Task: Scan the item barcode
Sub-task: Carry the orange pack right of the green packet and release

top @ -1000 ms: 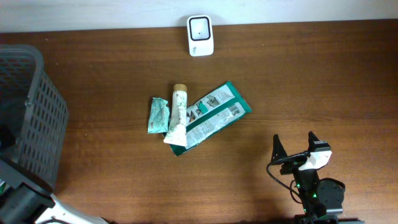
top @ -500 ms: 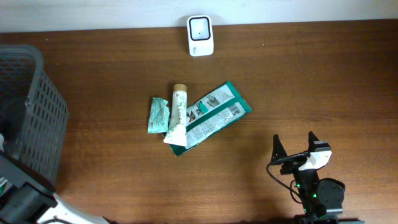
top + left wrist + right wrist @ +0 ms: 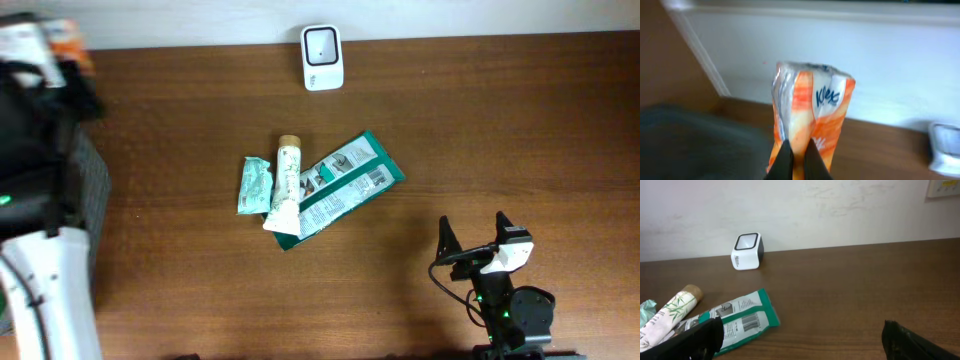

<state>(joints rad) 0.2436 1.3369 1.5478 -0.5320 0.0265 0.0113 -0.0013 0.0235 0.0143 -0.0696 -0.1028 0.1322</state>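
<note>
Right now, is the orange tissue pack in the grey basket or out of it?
Out. The left gripper, shut on the tissue pack, holds it up before the white wall; the grey basket lies lower.

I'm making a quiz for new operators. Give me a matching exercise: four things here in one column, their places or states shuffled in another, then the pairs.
1 tissue pack
2 scanner
3 tube
4 right gripper

a open, holding nothing
b lying across the green packet
c at the table's far edge
d held by the left gripper

Pairs: 1-d, 2-c, 3-b, 4-a
</note>
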